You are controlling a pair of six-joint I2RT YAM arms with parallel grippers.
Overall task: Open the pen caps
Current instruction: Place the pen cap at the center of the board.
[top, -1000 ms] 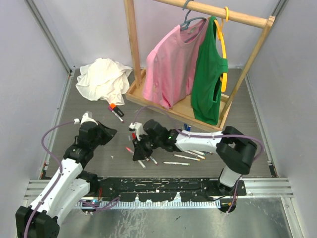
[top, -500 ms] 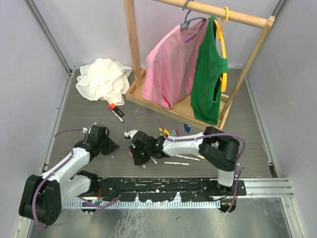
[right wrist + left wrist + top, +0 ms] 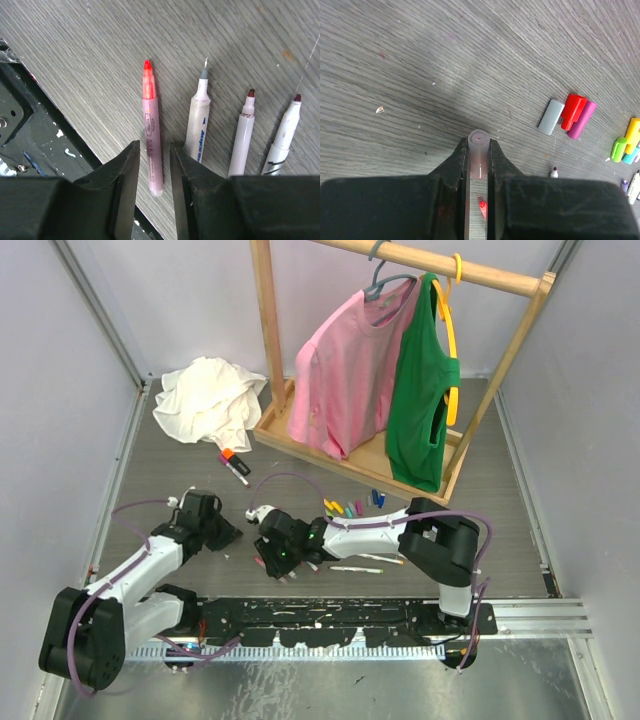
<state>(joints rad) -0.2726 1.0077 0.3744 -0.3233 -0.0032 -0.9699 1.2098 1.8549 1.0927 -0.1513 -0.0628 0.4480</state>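
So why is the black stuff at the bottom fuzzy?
Left wrist view: the left black tool sits too near the lens, so blurs; the pale pink plastic cap it pinches looks sharp. Right wrist view: the right black tool blurs too, the pink marker pen is crisp.

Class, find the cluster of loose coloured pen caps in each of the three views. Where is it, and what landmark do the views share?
Top external: the pen caps lie mid-table, just on the near side of the wooden rack.
Left wrist: at the right edge, about mid-height.
Right wrist: not in it.
Shared landmark: the grey wood-grain table.
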